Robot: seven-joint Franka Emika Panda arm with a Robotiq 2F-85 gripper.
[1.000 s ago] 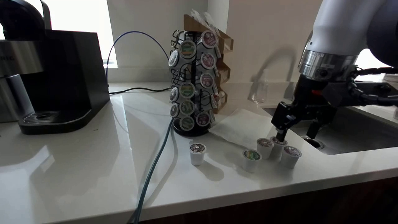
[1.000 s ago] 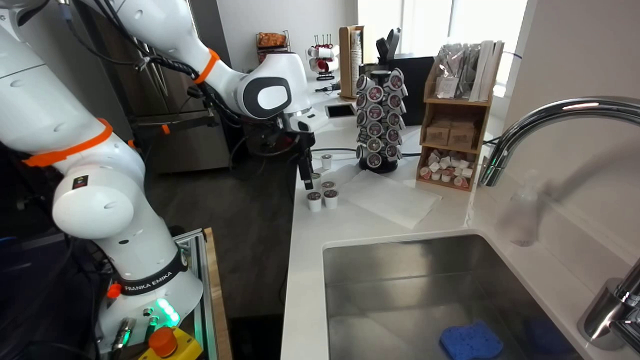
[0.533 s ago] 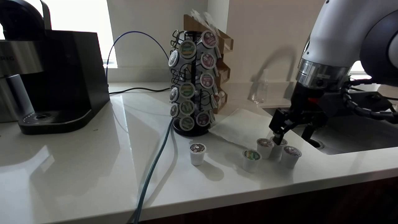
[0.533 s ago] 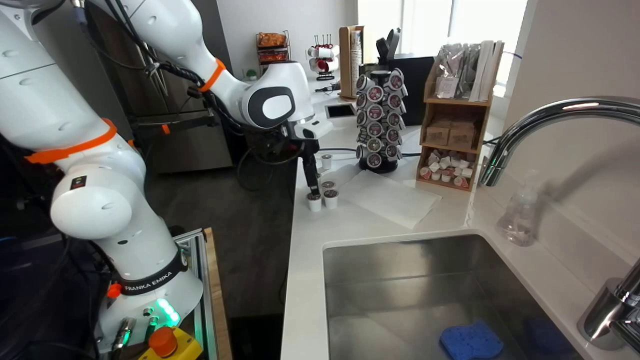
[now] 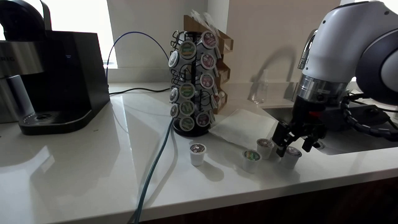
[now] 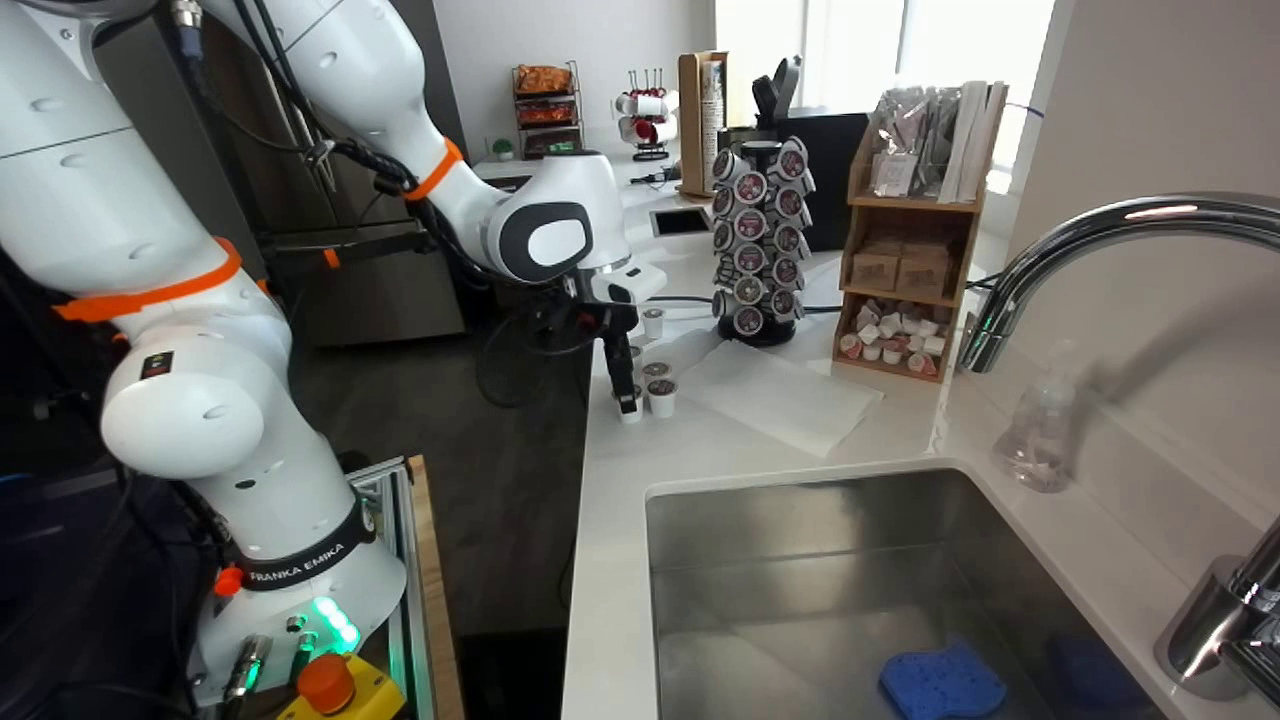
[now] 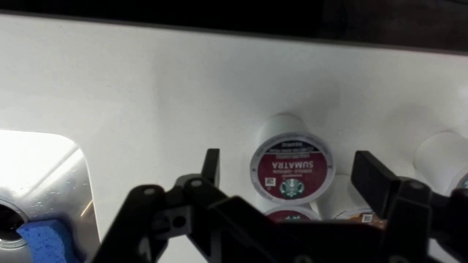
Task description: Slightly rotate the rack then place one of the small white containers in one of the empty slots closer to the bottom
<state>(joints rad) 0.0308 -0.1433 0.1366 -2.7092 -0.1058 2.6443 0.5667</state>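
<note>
Gripper (image 5: 293, 150) stands with its fingers parted, nothing held, on either side of the Sumatra pod (image 7: 292, 171), which is upright on the counter (image 5: 102, 183), well apart from the rack (image 5: 193, 73). Chief risk, in my judgement: the finger (image 7: 374, 179) on the crowded side could strike or drag the brown-lidded pod (image 7: 342, 193), because the pods sit so close together. Secondary risk: closing too high might catch only the rim and tip the tapered cup. Compared with half a second earlier, the gripper is lower, fingertips seemingly about level with the lid, and hides more of the neighbouring dark-red-lidded pod (image 7: 289, 214); pods and rack show no shift.
</note>
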